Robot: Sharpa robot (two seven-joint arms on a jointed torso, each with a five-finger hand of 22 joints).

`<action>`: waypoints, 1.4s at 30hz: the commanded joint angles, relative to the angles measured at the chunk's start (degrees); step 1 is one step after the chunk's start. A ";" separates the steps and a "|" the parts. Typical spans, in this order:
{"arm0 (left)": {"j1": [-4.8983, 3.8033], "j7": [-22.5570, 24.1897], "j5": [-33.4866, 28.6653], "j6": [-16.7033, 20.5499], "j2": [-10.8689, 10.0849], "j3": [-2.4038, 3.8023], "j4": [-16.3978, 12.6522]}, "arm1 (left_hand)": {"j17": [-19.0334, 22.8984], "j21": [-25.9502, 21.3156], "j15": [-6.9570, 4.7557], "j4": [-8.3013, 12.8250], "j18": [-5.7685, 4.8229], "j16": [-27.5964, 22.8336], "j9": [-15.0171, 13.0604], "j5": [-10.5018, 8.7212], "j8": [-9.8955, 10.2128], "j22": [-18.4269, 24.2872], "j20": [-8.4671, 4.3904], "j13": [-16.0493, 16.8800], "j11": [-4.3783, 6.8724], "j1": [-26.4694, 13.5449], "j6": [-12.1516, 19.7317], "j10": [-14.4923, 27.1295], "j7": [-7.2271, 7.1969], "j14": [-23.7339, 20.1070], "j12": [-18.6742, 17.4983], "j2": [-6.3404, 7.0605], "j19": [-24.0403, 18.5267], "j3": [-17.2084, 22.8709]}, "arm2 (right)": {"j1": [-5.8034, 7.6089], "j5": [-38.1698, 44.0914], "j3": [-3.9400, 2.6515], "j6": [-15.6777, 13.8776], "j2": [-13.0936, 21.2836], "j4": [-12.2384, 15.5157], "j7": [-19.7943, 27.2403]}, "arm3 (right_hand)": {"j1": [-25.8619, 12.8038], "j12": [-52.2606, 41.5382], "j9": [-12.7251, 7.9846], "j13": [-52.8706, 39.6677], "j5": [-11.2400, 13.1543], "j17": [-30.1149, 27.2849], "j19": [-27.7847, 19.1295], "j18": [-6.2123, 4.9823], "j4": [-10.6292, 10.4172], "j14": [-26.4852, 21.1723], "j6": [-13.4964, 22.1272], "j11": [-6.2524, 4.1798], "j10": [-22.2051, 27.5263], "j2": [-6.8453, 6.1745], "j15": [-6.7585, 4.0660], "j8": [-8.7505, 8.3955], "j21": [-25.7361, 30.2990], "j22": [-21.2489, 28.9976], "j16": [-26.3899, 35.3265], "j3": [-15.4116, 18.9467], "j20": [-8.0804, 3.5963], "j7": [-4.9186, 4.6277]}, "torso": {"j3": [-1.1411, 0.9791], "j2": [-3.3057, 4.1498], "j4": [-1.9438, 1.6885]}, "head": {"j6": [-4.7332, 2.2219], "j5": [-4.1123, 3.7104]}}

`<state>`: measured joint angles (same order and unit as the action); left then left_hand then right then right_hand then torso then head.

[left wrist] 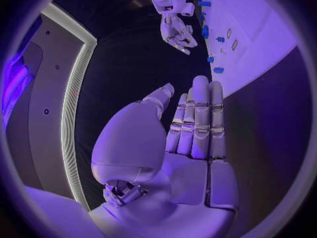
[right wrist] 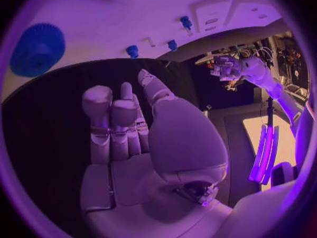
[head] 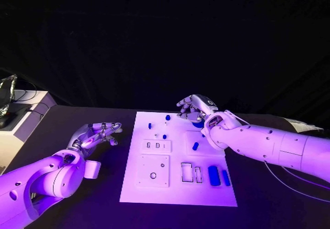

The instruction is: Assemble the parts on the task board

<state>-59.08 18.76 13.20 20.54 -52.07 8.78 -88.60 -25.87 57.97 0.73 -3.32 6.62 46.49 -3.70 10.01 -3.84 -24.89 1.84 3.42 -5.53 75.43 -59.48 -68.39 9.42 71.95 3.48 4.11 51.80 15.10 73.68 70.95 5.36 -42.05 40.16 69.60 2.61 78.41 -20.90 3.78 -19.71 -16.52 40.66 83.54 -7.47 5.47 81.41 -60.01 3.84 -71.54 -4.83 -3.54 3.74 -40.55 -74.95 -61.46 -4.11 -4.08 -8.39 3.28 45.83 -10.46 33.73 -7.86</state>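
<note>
While the right hand (head: 197,109) hovers empty, fingers loosely curled, at the task board's (head: 177,191) far right edge over a blue gear (right wrist: 37,48), and the left hand (head: 99,132) waits open off its left edge, grasping that gear seems next.

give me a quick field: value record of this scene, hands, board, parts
left hand: open, holds nothing, over the black table left of the board
right hand: holds nothing, fingers partly curled, above the board's far right corner
task board: white plate in the middle of the table, with rectangular and round recesses
blue parts: two long pieces side by side near the board's right edge; small pegs at the far end; round gear-like piece close to the right hand
task state: judged not finished, parts lie loose
</note>
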 commanded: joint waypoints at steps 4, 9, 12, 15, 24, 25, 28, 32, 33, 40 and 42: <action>-0.03 0.62 0.10 -1.05 -0.03 0.05 -0.23 | 0.08 0.31 0.03 0.27 1.08 0.18 0.00 -0.33 0.21 0.08 -0.07 0.03 -0.03 0.16 0.46 0.28 -0.09 -0.32 -0.08 -0.18 -0.35 0.01 | 0.61 -7.66 -0.05 9.99 4.92 2.74 -0.32 | -1.94 -40.10 0.71 -42.82 -4.24 11.95 4.25 1.00 -0.03 0.71 -1.14 -2.43 4.89 1.12 0.63 0.62 -12.11 -6.71 -8.17 1.84 0.05 0.61 | -0.37 -0.23 1.07 | -0.41 -0.42; -0.01 0.62 0.10 -1.09 0.10 0.05 -0.14 | 0.08 0.31 0.03 0.27 1.08 0.18 0.00 -0.33 0.21 0.08 -0.07 0.03 -0.03 0.16 0.46 0.28 -0.09 -0.32 -0.08 -0.18 -0.35 0.01 | 1.27 -7.84 -0.07 15.88 6.69 2.62 -6.72 | -2.54 -45.16 0.87 -50.09 -4.17 15.66 4.33 0.79 -1.05 0.87 -0.54 -1.94 1.67 0.29 1.13 0.52 -15.87 -7.37 -10.32 1.66 0.75 0.34 | -0.63 -0.23 1.30 | -0.40 -0.55; -0.01 0.60 0.10 -1.16 0.23 0.05 -0.09 | 0.13 0.37 0.00 0.34 1.08 0.21 0.00 -0.31 0.21 0.12 -0.07 0.03 0.01 0.20 0.40 0.20 -0.14 -0.30 -0.08 -0.18 -0.35 0.03 | 1.53 -7.39 -0.07 18.77 6.91 2.08 -10.72 | -2.41 -44.68 0.91 -51.85 -4.19 16.64 4.25 0.49 -1.39 0.94 0.19 -1.67 1.26 0.08 1.44 0.53 -16.41 -7.32 -10.47 1.41 1.10 0.11 | -0.59 -0.21 1.16 | -0.25 -0.53; 0.00 0.51 0.11 -1.13 0.34 0.05 -0.05 | 0.13 0.37 0.00 0.34 1.08 0.21 0.00 -0.31 0.21 0.12 -0.07 0.03 0.01 0.20 0.40 0.20 -0.14 -0.30 -0.08 -0.18 -0.35 0.03 | 1.68 -6.20 -0.07 20.62 6.84 1.71 -13.58 | -2.47 -44.38 0.91 -52.49 -4.22 16.97 4.22 0.40 -1.57 1.00 0.38 -1.69 1.05 0.00 1.41 0.47 -16.53 -7.33 -10.43 1.41 1.19 0.05 | -0.51 -0.21 0.98 | 0.00 -0.70; 0.01 0.03 0.29 -0.70 0.63 0.04 -0.02 | 0.13 0.37 0.00 0.34 1.08 0.21 0.00 -0.31 0.21 0.12 -0.07 0.03 0.01 0.20 0.40 0.20 -0.14 -0.30 -0.08 -0.18 -0.35 0.03 | 1.79 1.38 -0.07 19.51 5.25 0.44 -16.86 | -3.04 -42.38 0.91 -51.69 -6.45 17.10 4.14 0.38 -2.19 0.93 0.61 -1.78 1.65 -0.36 1.33 0.44 -16.24 -7.25 -10.15 1.20 1.17 0.09 | -0.56 -0.13 0.95 | 0.13 -0.69; 0.01 -0.02 0.30 -0.68 0.68 0.04 0.01 | 0.13 0.39 0.00 0.34 1.08 0.22 0.00 -0.31 0.21 0.13 -0.07 0.03 0.01 0.19 0.40 0.20 -0.13 -0.29 -0.08 -0.18 -0.35 0.04 | 1.79 2.02 -0.07 19.25 5.04 0.27 -17.06 | -3.07 -41.86 0.95 -51.48 -6.73 17.04 4.11 0.42 -2.25 0.93 0.61 -1.86 1.82 -0.50 1.28 0.50 -16.10 -7.24 -9.90 0.98 1.14 0.14 | -0.56 -0.12 0.93 | 0.15 -0.76; 0.01 -0.13 0.32 -0.65 0.79 0.04 0.06 | 0.16 0.48 0.00 0.34 1.09 0.28 0.00 -0.30 0.22 0.17 -0.06 0.03 0.01 0.16 0.36 0.17 -0.12 -0.26 -0.08 -0.21 -0.37 0.06 | 1.79 3.61 -0.07 18.63 4.52 -0.18 -17.58 | -3.29 -42.10 0.98 -51.67 -6.71 17.09 4.15 0.44 -2.40 0.98 0.52 -1.84 1.56 -0.61 1.28 0.54 -16.14 -7.25 -9.91 1.03 1.12 0.15 | -0.47 -0.21 0.80 | 0.26 -0.95; 0.01 -0.22 0.34 -0.61 0.74 0.04 0.14 | 0.16 0.48 0.00 0.34 1.09 0.28 0.00 -0.30 0.22 0.17 -0.06 0.03 0.01 0.16 0.36 0.17 -0.12 -0.26 -0.08 -0.21 -0.37 0.06 | 1.78 4.95 -0.07 18.44 4.12 -0.45 -17.87 | -3.44 -42.17 1.00 -51.83 -6.59 17.25 4.19 0.49 -2.60 1.01 0.50 -1.84 1.47 -0.71 1.27 0.55 -16.34 -7.32 -9.93 0.97 1.10 0.17 | -0.50 -0.21 0.76 | 0.45 -0.96; 0.01 -0.24 0.34 -0.60 0.71 0.04 0.16 | 0.16 0.48 0.00 0.34 1.09 0.28 0.00 -0.30 0.22 0.17 -0.06 0.03 0.01 0.16 0.36 0.17 -0.12 -0.26 -0.08 -0.21 -0.37 0.06 | 1.78 5.07 -0.07 18.43 4.06 -0.46 -17.87 | -3.44 -42.17 1.00 -51.83 -6.59 17.25 4.19 0.49 -2.60 1.01 0.50 -1.84 1.47 -0.71 1.27 0.55 -16.34 -7.32 -9.93 0.97 1.10 0.17 | -0.50 -0.21 0.74 | 0.47 -1.00; 0.01 -0.30 0.35 -0.64 0.68 0.04 0.23 | 0.16 0.48 0.00 0.34 1.09 0.28 0.00 -0.30 0.22 0.17 -0.06 0.03 0.01 0.16 0.36 0.17 -0.12 -0.26 -0.08 -0.21 -0.37 0.06 | 1.76 5.27 -0.07 18.93 3.85 -0.32 -17.86 | -3.57 -41.84 1.01 -51.78 -6.32 17.41 4.18 0.53 -2.94 1.01 0.57 -1.83 1.67 -0.96 1.28 0.52 -16.36 -7.34 -9.87 0.96 1.10 0.17 | -0.53 -0.20 0.94 | 0.57 -0.85; 0.01 -0.33 0.35 -0.69 0.67 0.04 0.23 | 0.16 0.48 0.00 0.34 1.09 0.28 0.00 -0.30 0.22 0.17 -0.06 0.03 0.01 0.16 0.36 0.17 -0.12 -0.26 -0.08 -0.21 -0.37 0.06 | 1.76 5.29 -0.07 19.38 3.86 -0.34 -17.99 | -3.65 -41.58 1.03 -51.66 -6.09 17.55 4.15 0.55 -3.22 1.02 0.69 -1.80 1.81 -1.24 1.31 0.53 -16.33 -7.34 -9.86 1.04 1.12 0.15 | -0.52 -0.22 0.95 | 0.59 -0.86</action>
<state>-59.06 18.34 13.28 20.46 -51.48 8.78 -88.28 -25.80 58.24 0.73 -3.32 6.62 46.48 -3.70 10.02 -3.84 -24.77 1.84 3.41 -5.53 75.43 -59.48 -68.39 9.42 71.95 3.48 4.11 51.81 15.10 75.44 74.60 5.31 -23.75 44.05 69.22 -14.76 74.77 -62.59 4.77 -71.44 -22.74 58.18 84.00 -6.58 2.49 82.41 -59.84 2.16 -70.03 -5.76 -2.44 4.19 -57.02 -74.93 -71.56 -3.07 -3.25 -8.08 2.77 45.63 -9.56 34.30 -8.72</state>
